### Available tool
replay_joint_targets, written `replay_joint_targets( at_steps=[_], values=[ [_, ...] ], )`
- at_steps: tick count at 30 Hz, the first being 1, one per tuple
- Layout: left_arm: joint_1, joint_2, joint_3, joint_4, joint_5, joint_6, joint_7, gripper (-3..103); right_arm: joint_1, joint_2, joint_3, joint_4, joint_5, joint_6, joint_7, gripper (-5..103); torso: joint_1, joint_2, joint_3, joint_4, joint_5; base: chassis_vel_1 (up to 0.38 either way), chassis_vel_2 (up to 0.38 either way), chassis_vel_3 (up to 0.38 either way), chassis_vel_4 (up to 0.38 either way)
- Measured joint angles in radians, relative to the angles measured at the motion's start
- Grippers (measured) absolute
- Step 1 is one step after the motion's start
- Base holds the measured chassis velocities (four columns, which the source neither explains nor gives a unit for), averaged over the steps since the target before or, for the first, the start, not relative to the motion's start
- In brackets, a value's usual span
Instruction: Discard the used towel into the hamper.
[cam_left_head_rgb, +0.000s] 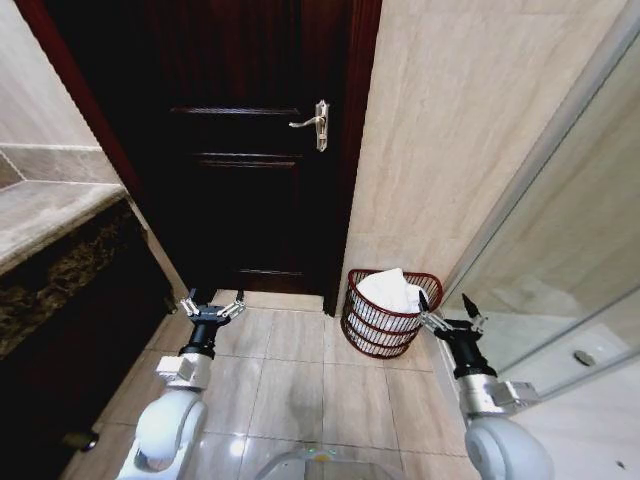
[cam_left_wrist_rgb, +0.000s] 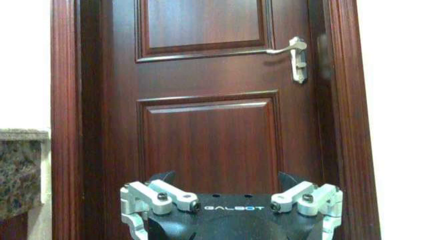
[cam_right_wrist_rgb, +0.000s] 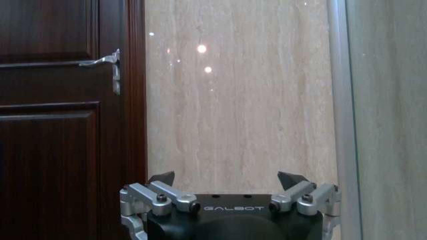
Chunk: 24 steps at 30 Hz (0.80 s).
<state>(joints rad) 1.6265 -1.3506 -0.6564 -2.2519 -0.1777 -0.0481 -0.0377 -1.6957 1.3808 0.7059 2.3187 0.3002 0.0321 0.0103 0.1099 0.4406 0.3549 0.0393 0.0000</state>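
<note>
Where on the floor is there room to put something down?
Bare tiles lie between the left gripper and the hamper, in front of the door. It is crowded by the wall, where the hamper holding the towel sits beside the right gripper.

text: "GALBOT" | on: left hand (cam_left_wrist_rgb: 231, 197) body | also: right hand (cam_right_wrist_rgb: 230, 196) body
</note>
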Motion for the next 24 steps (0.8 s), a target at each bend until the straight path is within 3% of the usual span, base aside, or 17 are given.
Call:
replay_joint_targets(
  at_steps=[24],
  values=[
    [0.000, -0.017, 0.015, -0.021, 0.008, 0.008, -0.004, 100, 0.016, -0.002, 0.008, 0.012, 0.003, -0.003, 0.012, 100, 0.036, 0.090, 0.054, 0.0000, 0.0000, 0.000, 0.000, 0.000, 0.000]
  ],
)
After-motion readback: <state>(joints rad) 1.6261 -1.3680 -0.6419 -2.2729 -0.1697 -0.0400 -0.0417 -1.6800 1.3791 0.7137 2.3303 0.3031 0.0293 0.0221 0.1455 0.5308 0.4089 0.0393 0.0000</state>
